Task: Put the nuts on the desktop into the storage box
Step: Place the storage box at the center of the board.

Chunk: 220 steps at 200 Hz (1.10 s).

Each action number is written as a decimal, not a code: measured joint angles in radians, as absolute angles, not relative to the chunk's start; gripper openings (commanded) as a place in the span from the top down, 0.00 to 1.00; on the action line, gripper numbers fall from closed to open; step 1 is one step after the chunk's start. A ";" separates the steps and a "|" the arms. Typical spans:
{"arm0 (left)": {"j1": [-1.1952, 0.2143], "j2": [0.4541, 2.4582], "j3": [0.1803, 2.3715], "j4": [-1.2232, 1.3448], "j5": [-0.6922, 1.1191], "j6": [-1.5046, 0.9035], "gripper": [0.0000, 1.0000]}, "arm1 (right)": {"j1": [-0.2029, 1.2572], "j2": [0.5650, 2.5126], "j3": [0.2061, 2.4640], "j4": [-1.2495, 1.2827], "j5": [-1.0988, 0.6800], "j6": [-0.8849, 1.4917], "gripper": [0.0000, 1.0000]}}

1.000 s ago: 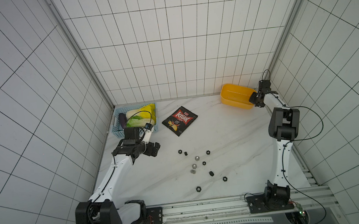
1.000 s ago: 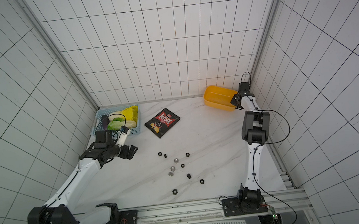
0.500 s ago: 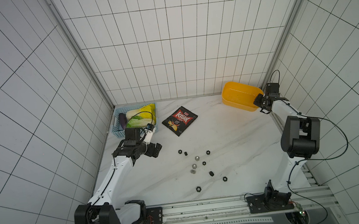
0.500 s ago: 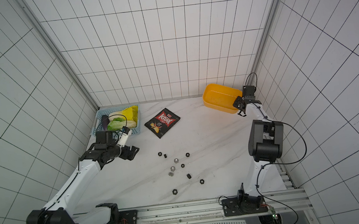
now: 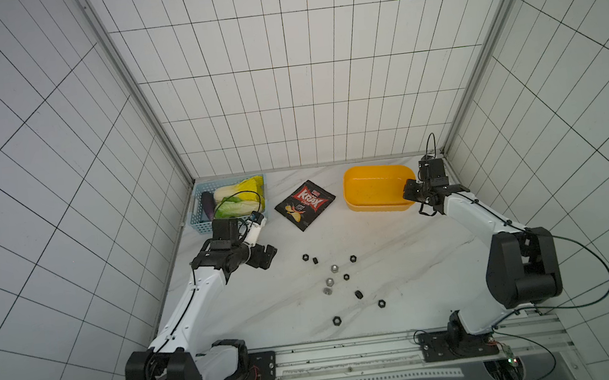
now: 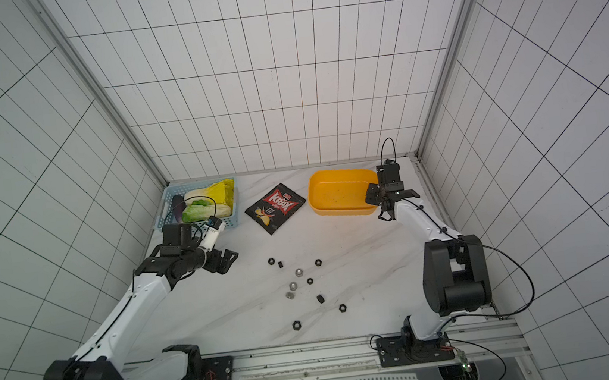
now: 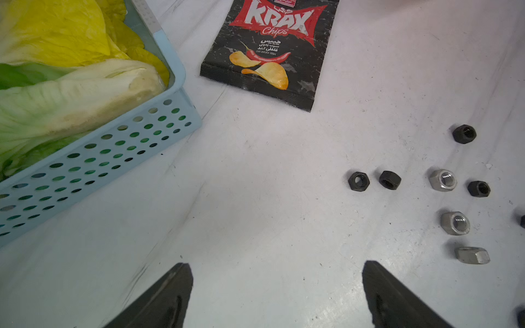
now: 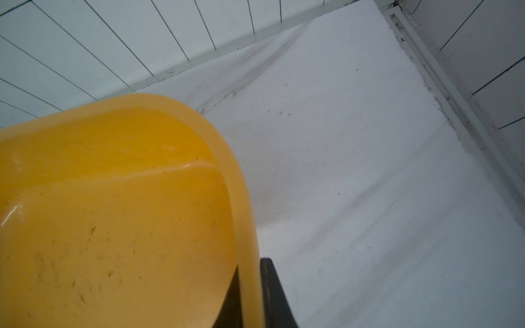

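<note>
At the far right of the desktop (image 5: 400, 258): box (image 5: 373, 191) pinched by its rim.
The right gripper (image 5: 411, 193) is clamped on the box wall, one finger inside and one outside. The job looks like bringing the box toward the nuts (image 5: 329, 281) scattered mid-desktop, so slide it low and level. The left gripper (image 5: 263, 256) hovers beside the nuts, jaws wide apart, empty.

Bare desktop (image 5: 401, 265) lies open around the nuts (image 5: 329, 281); chip bag (image 5: 305, 204) and blue basket (image 5: 198, 226) stand beyond them
</note>
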<state>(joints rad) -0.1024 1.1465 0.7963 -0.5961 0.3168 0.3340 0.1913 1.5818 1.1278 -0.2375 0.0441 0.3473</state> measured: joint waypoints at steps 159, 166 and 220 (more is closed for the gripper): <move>-0.110 1.175 0.790 -0.604 0.346 0.345 0.03 | 0.389 1.707 1.060 -0.320 0.101 0.313 1.00; -0.110 1.175 0.790 -0.604 0.346 0.346 0.03 | 0.402 1.713 1.061 -0.316 0.101 0.322 1.00; -0.110 1.175 0.790 -0.609 0.346 0.350 0.03 | 0.514 1.789 1.104 -0.287 0.116 0.398 1.00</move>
